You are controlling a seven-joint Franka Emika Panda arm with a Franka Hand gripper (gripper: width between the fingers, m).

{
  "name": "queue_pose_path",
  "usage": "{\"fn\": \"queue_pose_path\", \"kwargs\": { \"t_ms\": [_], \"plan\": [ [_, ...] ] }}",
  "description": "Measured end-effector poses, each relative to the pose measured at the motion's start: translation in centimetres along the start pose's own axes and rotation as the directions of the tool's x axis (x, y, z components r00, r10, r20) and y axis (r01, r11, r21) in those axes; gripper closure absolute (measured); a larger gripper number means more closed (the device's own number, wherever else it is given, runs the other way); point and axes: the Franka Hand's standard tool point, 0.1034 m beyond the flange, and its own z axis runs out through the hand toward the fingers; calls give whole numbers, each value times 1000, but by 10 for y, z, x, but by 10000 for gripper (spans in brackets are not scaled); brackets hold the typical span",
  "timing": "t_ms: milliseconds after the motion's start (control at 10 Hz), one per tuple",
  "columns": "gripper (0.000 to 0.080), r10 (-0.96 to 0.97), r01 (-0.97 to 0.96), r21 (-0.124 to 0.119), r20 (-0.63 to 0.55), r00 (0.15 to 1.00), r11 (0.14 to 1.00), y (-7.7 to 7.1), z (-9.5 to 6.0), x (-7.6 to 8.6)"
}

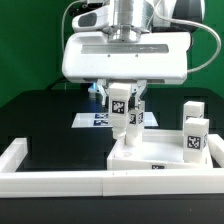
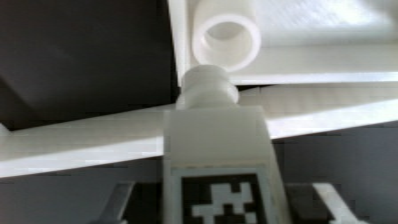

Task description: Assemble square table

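Note:
My gripper [image 1: 122, 100] is shut on a white table leg [image 1: 122, 112], which hangs upright with its black-and-white tag facing the camera. The leg's lower end is just above the white square tabletop slab [image 1: 150, 158], near its front corner on the exterior view's left. In the wrist view the leg [image 2: 217, 150] runs between my dark fingers [image 2: 134, 200]. Its rounded tip sits just short of a round hole [image 2: 228, 35] in the slab [image 2: 311, 45]. Two more tagged legs [image 1: 190, 113] [image 1: 196, 138] stand on the exterior view's right of the slab.
A low white border wall [image 1: 55, 182] runs along the front and up the exterior view's left side, and the slab rests against its front run. The marker board [image 1: 92, 120] lies flat on the black table behind the gripper.

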Motion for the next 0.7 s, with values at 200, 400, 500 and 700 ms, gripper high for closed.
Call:
{"fn": "queue_pose_path", "kwargs": {
  "t_ms": [200, 400, 500, 700],
  "plan": [
    [511, -14, 14, -8, 9, 1000, 1000, -3, 11, -7],
    [511, -28, 28, -8, 19, 999, 1000, -9, 21, -12],
    [511, -32, 32, -8, 20, 999, 999, -11, 22, -12],
    [511, -35, 36, -10, 25, 999, 999, -11, 26, -15]
  ]
}}
